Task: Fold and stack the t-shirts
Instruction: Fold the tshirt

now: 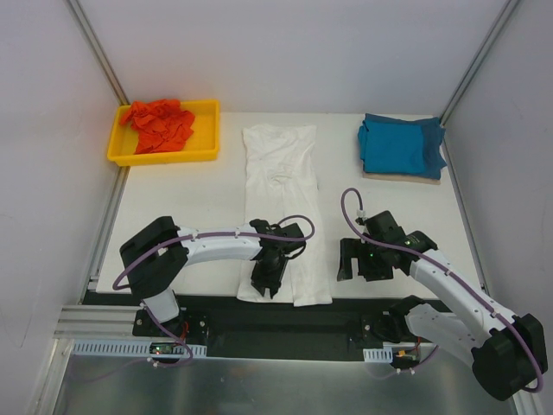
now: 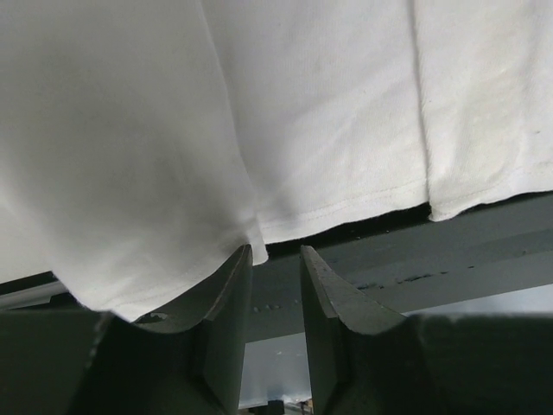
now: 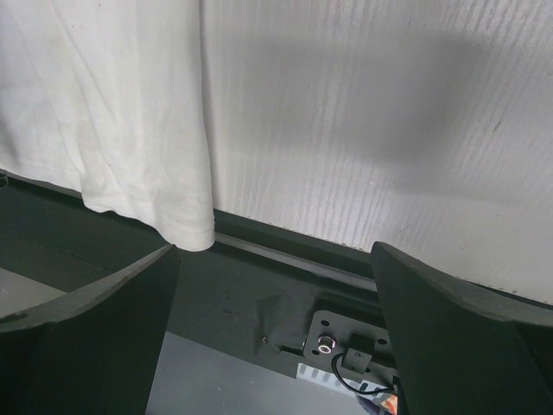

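Note:
A white t-shirt (image 1: 281,186) lies in a long narrow strip down the middle of the table, its hem hanging over the near edge. My left gripper (image 1: 266,284) hovers over that hem's left half. In the left wrist view its jaws (image 2: 276,251) stand a narrow gap apart with no cloth between them, and the white t-shirt (image 2: 302,112) hem just touches the left fingertip (image 2: 242,259). My right gripper (image 1: 356,264) is wide open just right of the shirt; the right wrist view shows the right gripper (image 3: 275,251) empty beside the white t-shirt (image 3: 104,112). A teal-blue t-shirt (image 1: 402,145) lies folded at the back right.
A yellow tray (image 1: 164,158) at the back left holds a crumpled orange-red t-shirt (image 1: 158,124). The teal shirt rests on a brownish board (image 1: 406,175). A black frame rail (image 3: 285,259) runs below the white table's (image 3: 363,112) near edge. Walls close both sides.

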### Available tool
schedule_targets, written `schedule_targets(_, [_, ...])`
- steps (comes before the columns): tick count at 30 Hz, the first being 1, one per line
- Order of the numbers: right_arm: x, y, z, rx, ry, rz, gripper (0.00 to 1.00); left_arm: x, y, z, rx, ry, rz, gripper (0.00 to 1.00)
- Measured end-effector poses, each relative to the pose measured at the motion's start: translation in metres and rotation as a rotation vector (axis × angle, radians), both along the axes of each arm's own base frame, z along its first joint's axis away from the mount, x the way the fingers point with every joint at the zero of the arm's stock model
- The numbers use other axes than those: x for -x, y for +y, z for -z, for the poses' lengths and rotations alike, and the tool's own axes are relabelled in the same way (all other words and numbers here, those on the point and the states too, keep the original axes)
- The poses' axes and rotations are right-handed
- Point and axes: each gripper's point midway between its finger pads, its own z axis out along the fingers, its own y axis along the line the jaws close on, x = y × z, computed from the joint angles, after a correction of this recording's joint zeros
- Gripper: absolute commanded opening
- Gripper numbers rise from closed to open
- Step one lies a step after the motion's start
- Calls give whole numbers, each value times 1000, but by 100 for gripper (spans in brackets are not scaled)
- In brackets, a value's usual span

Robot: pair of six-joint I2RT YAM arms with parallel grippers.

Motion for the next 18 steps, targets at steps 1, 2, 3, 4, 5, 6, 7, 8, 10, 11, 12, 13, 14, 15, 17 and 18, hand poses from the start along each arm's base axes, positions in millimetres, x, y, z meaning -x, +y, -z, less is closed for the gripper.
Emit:
schedule_targets(1, [0,0,0,0,0,0,97,0,1,0,-4,-2,0,29])
schedule_targets(2, [0,0,0,0,-1,0,97,0,2,0,-8,-3,0,30])
schedule_targets(3, [0,0,0,0,-1,0,97,-1,3,0,-14,-6,-1,30])
schedule_targets(4, [0,0,0,-1,-1,0,97,-1,4,1,-21,-9,-1,30])
schedule_targets(5, [0,0,0,-1,-1,0,97,-2,6,1,-31,-16,-1,30])
schedule_targets(6, [-1,0,0,-1,-3,1,97,-3,8,1,-40,-20,-2,29])
schedule_targets(7, [-1,0,0,-1,-4,1,97,-3,11,2,-50,-27,-2,29])
schedule_targets(8, [-2,0,0,1,-7,2,97,-4,13,2,-60,-31,-2,29])
schedule_targets(10, [-2,0,0,1,-10,3,97,-4,16,2,-73,-32,-2,27])
schedule_targets(11, [-2,0,0,2,-10,3,97,-4,17,2,-79,-32,-2,24])
schedule_targets(12, [-3,0,0,2,-11,3,97,-4,18,3,-84,-34,-1,16])
schedule_targets(13, [-3,0,0,2,-11,3,97,-5,19,3,-90,-37,-1,11])
schedule_targets(14, [-3,0,1,3,-11,3,97,-5,20,4,-95,-38,-2,6])
schedule_targets(15, [-2,0,1,4,-11,4,97,-5,20,5,-101,-38,-1,4])
schedule_targets(17, [-2,-1,2,8,-10,5,97,-5,21,7,-109,-36,1,0])
schedule_targets(18, [-2,-2,2,10,-11,6,97,-5,22,8,-111,-35,2,0])
